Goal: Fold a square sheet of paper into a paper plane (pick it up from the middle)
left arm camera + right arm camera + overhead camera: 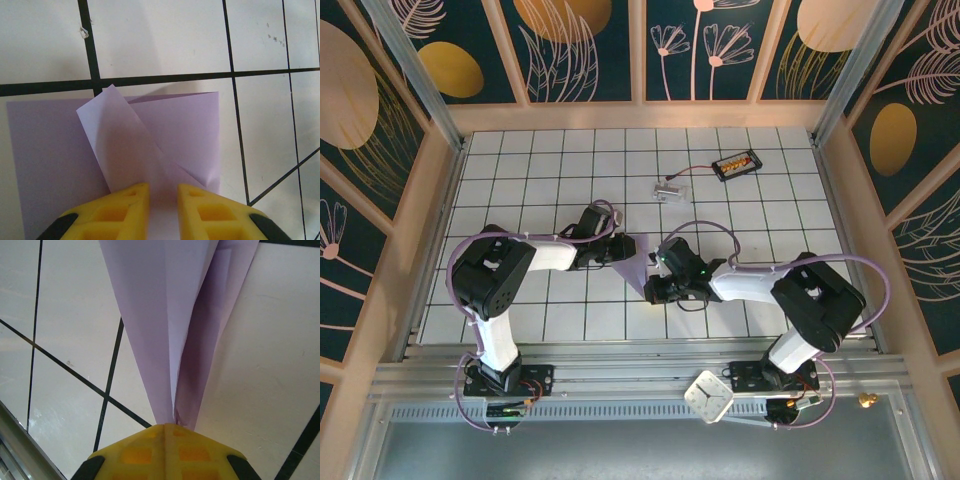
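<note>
The lavender square sheet of paper [640, 262] lies folded at the table's middle, between both grippers. In the right wrist view it is a long narrow pointed fold [160, 315] with a centre crease, and my right gripper [167, 426] is shut on its tip. From above, that gripper [655, 288] sits at the paper's near end. In the left wrist view the paper [175, 130] lies flat with a paler flap folded across it. My left gripper [163, 200] stands narrowly open over it, paper showing in the gap, at the paper's left edge [616, 250].
A small clear plastic piece with a wire [669, 188] and a black holder with orange parts [736, 165] lie at the back. A small white clock-like square [709, 396] rests on the near rail. Wooden walls [435, 200] frame the tiled table.
</note>
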